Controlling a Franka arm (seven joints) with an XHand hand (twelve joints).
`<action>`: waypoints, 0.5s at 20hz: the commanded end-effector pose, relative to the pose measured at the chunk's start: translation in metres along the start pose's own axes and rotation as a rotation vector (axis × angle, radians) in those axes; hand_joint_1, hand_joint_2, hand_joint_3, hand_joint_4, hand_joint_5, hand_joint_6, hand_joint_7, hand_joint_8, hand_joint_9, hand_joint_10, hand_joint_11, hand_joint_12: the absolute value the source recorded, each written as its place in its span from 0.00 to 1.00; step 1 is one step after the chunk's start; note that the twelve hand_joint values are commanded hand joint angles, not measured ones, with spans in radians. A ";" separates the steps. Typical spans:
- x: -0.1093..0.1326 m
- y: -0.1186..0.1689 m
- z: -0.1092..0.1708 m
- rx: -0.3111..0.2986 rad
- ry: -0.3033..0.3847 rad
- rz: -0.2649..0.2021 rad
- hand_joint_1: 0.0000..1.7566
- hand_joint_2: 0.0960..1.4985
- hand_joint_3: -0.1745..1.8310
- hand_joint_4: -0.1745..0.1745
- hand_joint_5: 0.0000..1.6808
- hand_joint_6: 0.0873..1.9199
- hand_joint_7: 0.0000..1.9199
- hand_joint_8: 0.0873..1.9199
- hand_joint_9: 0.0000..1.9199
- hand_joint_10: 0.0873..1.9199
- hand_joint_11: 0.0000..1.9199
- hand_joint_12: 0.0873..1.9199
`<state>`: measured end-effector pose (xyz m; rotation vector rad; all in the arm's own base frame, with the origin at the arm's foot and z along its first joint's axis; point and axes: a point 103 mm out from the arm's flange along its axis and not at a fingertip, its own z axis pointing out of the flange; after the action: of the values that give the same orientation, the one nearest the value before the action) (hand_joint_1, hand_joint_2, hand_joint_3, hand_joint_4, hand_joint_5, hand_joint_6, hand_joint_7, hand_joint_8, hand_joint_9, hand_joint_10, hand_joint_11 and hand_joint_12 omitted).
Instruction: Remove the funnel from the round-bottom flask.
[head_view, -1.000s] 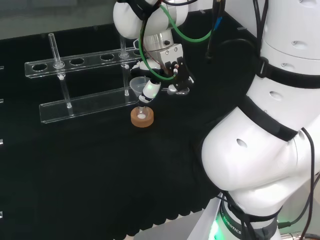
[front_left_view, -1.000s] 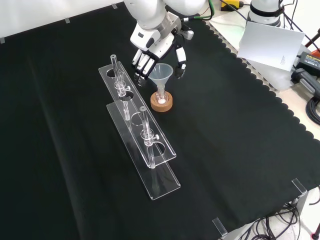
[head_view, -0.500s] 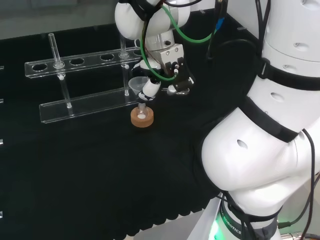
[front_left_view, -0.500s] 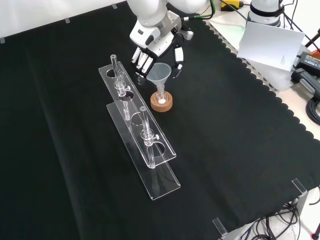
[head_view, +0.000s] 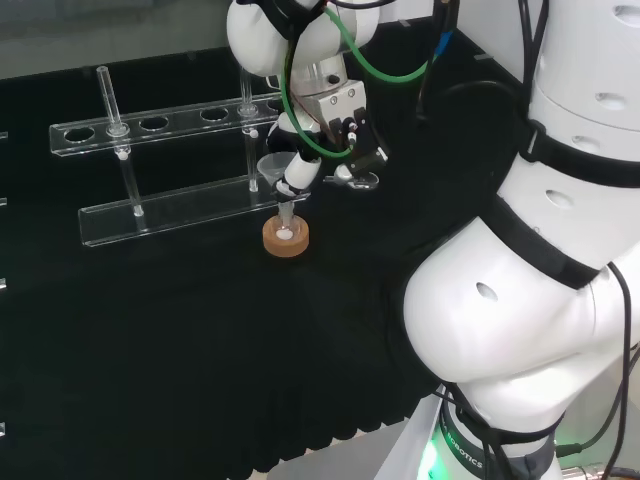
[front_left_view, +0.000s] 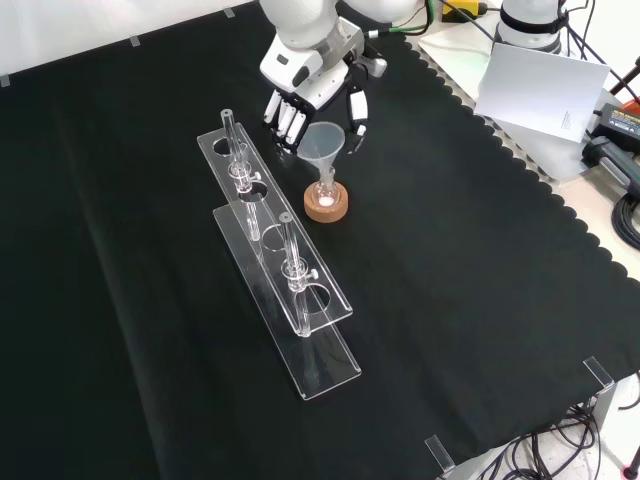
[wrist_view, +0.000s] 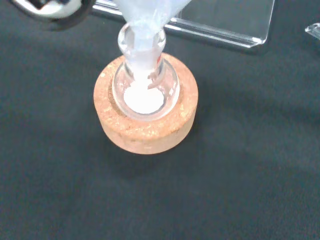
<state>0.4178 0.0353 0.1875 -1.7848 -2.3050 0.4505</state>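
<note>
A: Looking at the robot hand, I see its fingers and thumb curled round the funnel, one on each side of the wide top.

B: Did anything just change?

A: Yes. A moment ago the robot hand sat lower by the funnel. Now it is a little higher, and the funnel has come up a bit with it.

B: So is the funnel out?

A: Not yet, I think. In the wrist view its thin stem is still down in the neck of the round-bottom flask. The flask sits in its cork ring on the black surface, with something white at the bottom.

B: What comes next?

A: I think it must go straight up until the stem is free. If it tips, the flask could come up too or fall off the ring.

B: What else is close?

A: A clear rack with glass tubes stands just beside the ring, to the left in the front view. Moving that way could knock it. The other side is bare cloth.
</note>
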 end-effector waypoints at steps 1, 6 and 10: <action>-0.001 -0.007 -0.014 -0.052 -0.034 0.003 0.48 0.44 0.37 0.56 0.53 0.29 0.42 0.32 0.52 0.19 0.29 0.65; 0.001 -0.014 -0.024 -0.080 -0.040 0.004 0.48 0.44 0.38 0.56 0.54 0.32 0.43 0.32 0.53 0.19 0.30 0.64; 0.002 -0.021 -0.037 -0.096 -0.058 0.001 0.48 0.44 0.38 0.56 0.53 0.33 0.43 0.32 0.54 0.18 0.30 0.64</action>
<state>0.4142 0.0349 0.2159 -1.8324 -2.3782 0.4046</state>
